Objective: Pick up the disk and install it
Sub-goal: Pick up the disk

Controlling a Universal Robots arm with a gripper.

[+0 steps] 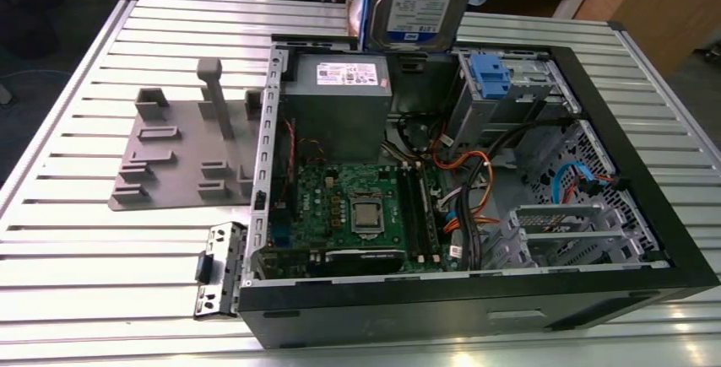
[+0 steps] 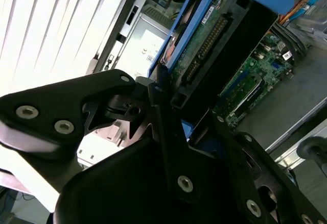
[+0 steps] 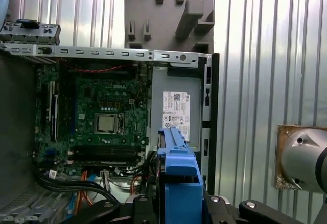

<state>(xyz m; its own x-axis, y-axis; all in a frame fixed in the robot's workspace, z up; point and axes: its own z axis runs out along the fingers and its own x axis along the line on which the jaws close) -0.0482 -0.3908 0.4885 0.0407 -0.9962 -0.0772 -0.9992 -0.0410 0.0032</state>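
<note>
The disk (image 1: 420,4) hangs upright above the far edge of the open computer case (image 1: 586,72), its blue-and-white label facing the exterior view. In the second wrist view the disk (image 2: 219,35) shows its circuit-board side and blue carrier rail. My gripper (image 2: 186,106) is shut on its near end, with black fingers (image 2: 159,99) pressed on both sides. In the first wrist view the blue rail of the disk (image 3: 179,163) stands edge-on between my gripper's (image 3: 176,203) fingers, over the case interior. A grey drive cage with a blue tab (image 1: 492,72) sits in the case just below the disk.
Inside the case are a grey power-supply box (image 1: 338,89), the green motherboard (image 1: 349,207) and orange and blue cables (image 1: 468,181). A grey fixture plate (image 1: 169,156) lies on the slatted metal table (image 1: 90,249) to the exterior view's left. A small black bracket (image 1: 219,270) lies beside the case.
</note>
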